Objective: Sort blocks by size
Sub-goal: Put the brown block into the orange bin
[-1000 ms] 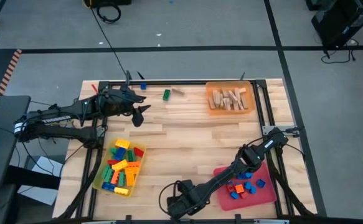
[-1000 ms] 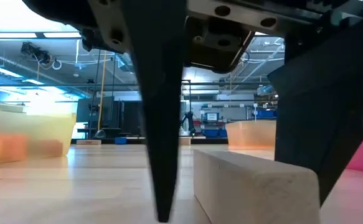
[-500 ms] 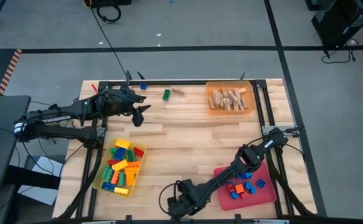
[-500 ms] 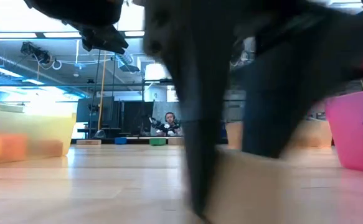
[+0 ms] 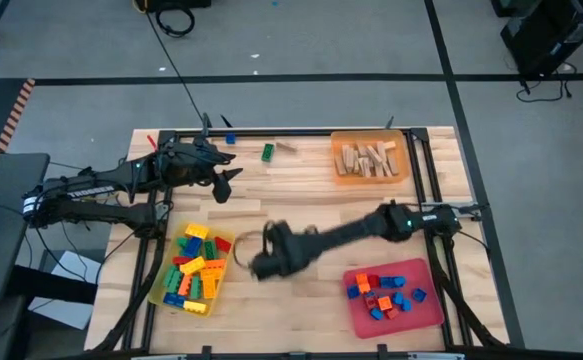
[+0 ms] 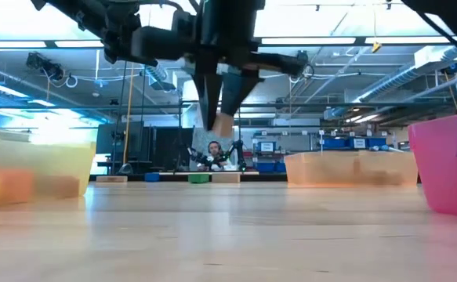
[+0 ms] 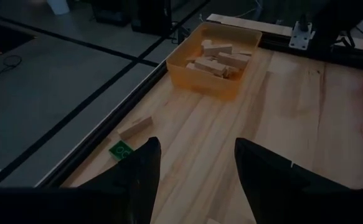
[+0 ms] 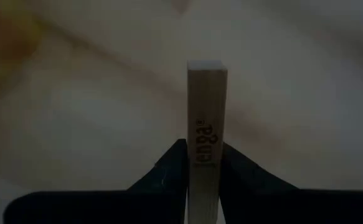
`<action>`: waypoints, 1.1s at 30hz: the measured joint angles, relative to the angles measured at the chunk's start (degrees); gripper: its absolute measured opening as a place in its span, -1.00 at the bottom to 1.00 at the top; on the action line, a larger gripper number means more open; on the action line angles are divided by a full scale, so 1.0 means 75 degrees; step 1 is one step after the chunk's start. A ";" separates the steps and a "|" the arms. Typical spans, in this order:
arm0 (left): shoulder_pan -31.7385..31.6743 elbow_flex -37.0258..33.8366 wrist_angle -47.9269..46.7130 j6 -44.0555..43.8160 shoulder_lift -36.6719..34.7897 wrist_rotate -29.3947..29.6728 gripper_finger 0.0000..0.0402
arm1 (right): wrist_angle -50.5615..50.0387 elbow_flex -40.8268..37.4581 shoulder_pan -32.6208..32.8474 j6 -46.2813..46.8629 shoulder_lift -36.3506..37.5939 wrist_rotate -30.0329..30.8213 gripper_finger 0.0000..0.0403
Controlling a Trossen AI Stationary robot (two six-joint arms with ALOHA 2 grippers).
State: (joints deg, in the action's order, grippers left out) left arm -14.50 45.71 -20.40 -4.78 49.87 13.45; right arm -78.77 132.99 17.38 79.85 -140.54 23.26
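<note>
Right gripper (image 8: 203, 163), raised above the table's middle just right of the yellow tray (image 5: 163, 285), is clamped on a tan wooden block (image 8: 207, 118) standing up between its fingers. Left gripper (image 7: 197, 163), fingers apart and empty, waits over the far left. Orange tray (image 5: 369, 177) far right holds wooden blocks; red tray (image 5: 356, 322) near right holds small blocks.

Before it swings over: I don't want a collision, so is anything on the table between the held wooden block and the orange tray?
Nothing visible. The right gripper holds the wooden block above bare tabletop, and the boards toward the orange tray look clear.
</note>
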 joint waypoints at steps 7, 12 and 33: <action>0.0000 0.0000 -0.0095 0.0416 0.0000 0.0010 0.06 | -0.0045 0.0009 -0.1251 -0.3127 0.0420 0.0086 -0.65; 0.0000 0.0000 -0.0177 0.0802 0.0000 0.0234 0.06 | -0.0030 -0.0039 -0.2064 -0.5092 0.0597 0.0086 -0.65; 0.0000 0.0000 0.0736 0.0804 -0.0006 0.1145 0.06 | 0.4665 -0.7361 -0.5966 -0.7910 0.5591 -0.2679 -0.64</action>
State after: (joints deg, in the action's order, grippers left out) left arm -14.50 45.71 -14.89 1.26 49.82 22.04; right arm -43.78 77.78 -27.37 20.52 -98.60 3.16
